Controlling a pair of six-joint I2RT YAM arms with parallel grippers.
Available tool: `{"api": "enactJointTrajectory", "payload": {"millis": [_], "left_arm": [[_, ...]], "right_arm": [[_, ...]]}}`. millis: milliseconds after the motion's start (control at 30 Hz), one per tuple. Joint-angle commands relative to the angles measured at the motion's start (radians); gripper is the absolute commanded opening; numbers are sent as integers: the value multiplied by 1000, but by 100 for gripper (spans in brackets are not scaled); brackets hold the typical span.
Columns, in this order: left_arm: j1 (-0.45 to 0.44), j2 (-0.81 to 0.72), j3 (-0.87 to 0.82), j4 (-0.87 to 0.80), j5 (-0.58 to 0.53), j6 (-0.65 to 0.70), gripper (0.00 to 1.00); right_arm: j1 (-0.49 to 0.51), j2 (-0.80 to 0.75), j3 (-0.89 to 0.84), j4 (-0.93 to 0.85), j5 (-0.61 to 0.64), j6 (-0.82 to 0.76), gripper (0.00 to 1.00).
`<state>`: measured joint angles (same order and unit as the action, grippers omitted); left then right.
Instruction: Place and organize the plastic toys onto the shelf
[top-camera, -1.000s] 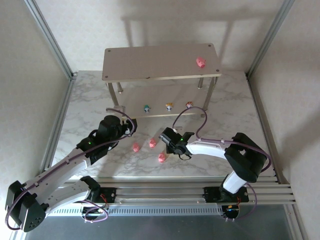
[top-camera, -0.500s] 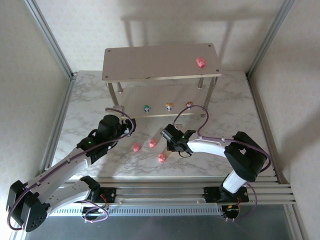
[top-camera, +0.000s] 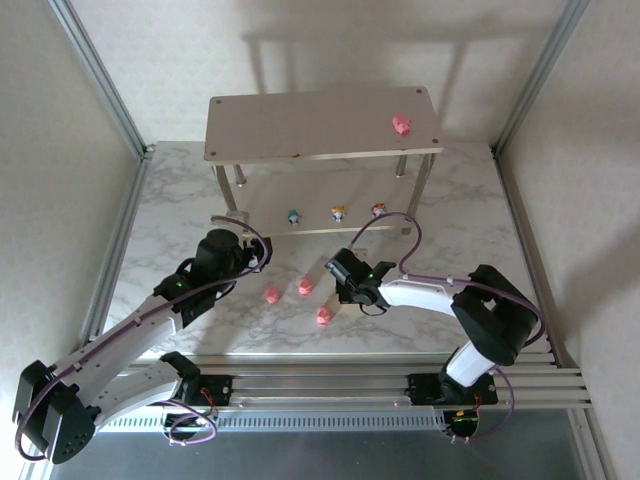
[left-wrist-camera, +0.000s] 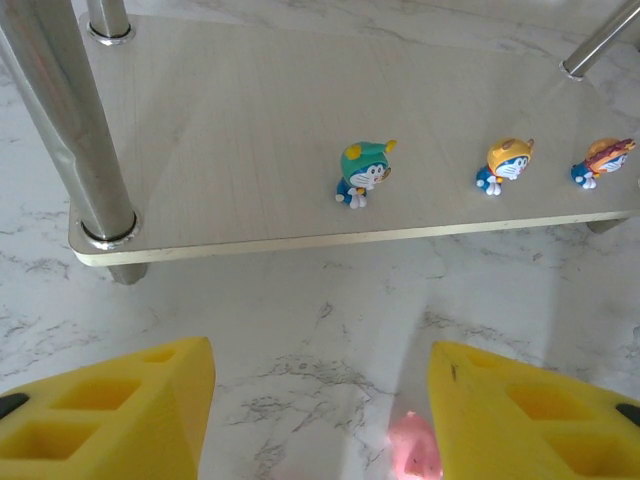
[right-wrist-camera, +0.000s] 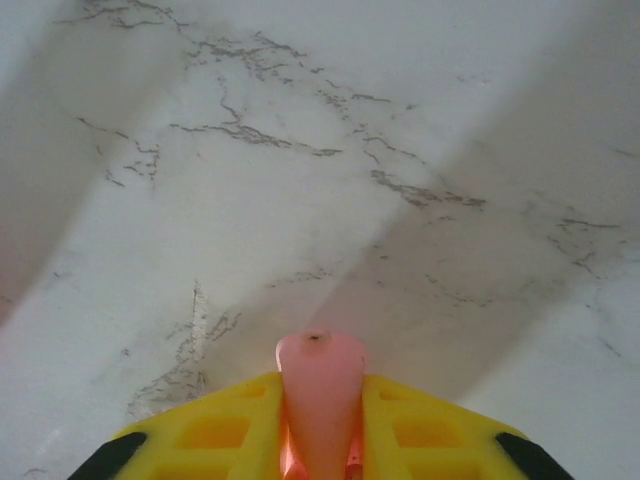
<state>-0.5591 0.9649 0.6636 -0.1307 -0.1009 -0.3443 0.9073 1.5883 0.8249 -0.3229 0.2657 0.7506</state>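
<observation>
Now the pig (right-wrist-camera: 320, 365) is pinched in the right gripper (right-wrist-camera: 320, 395). The jaws press on both its flanks and its rounded end pokes out just past the fingertips. Under the jaws lies the marble table (right-wrist-camera: 300, 150). I cannot tell from the wrist view whether the pig is clear of it or resting on it.

From above, a second pig (top-camera: 305, 286) lies just beside those jaws on the side toward the left arm. A third pig (top-camera: 323, 316) lies near them on the arm-base side. A fourth pig (top-camera: 271, 294) lies farther off, between the two grippers. A fifth pig (top-camera: 402, 124) stands well beyond the jaws on the top board of the shelf (top-camera: 300, 125), near its right end.

The left gripper (left-wrist-camera: 315, 400) has its jaws apart with nothing between the pads. A blurred pink pig shows on the table under the gap, closer to one finger, and I cannot tell which pig it is. Ahead of these jaws, on the lower board, the teal figure (left-wrist-camera: 362, 175), yellow figure (left-wrist-camera: 505, 165) and red figure (left-wrist-camera: 600, 160) stand in a row near the front edge.

The step in hand looks like the pick-up of one pig by the right arm, with the grasp made. The next move calls for a lift high enough to clear the front edge of the lower board. Then comes a reach over it and a release beside the figures without knocking them. The hold is at the very fingertips on a small rounded toy, so a slow, steady carry seems wise. Three pigs would then be left on the table, and the left gripper seems placed to take one.
</observation>
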Motion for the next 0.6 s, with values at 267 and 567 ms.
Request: {"api": "enactJointTrajectory", "payload": {"millis": [267,567], "left_arm": [[14,9,158,-54,53,24,58],[14,97,378,-95,161,40,59]], "right_arm": [[-9,-301,227,-358,167,-210,21],[-84,-370,687,-460,188,-465,23]]}}
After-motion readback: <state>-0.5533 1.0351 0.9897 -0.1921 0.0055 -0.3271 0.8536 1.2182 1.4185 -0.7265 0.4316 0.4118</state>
